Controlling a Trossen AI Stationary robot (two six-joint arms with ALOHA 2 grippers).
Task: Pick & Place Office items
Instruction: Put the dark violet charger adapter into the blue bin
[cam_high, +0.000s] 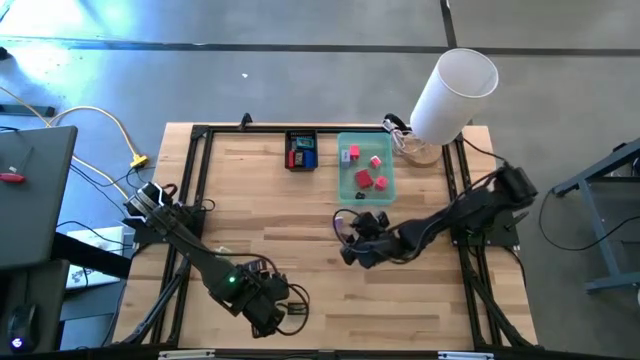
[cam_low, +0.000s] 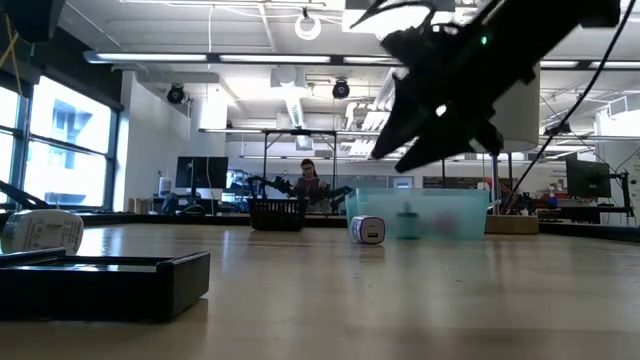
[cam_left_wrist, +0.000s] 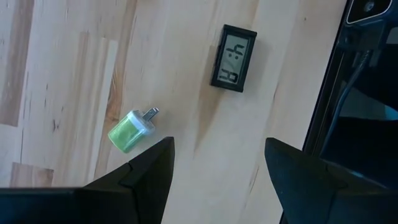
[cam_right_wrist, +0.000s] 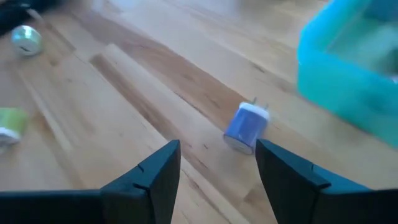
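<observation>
A: Status, step?
B: Reach phase. My right claw (cam_right_wrist: 217, 163), spread, empty, over desk centre, lined on blue plug (cam_right_wrist: 246, 126) just beside teal tray (cam_right_wrist: 348, 74).
A: Left?
B: Left claw (cam_left_wrist: 217, 163) spread, near edge, above green plug (cam_left_wrist: 130, 129). Nxt: lower, pinch blue.

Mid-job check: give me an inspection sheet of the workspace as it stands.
Surface: wooden table, blue plug near the middle.
Job's things: green plug and small display before the left gripper; blue plug before the right gripper; red pieces in the teal tray.
Clutter: black tray; white cylinder.
Grippers: both open, empty.
Cables: yellow cable off the table.
Surroundings: person beyond.
</observation>
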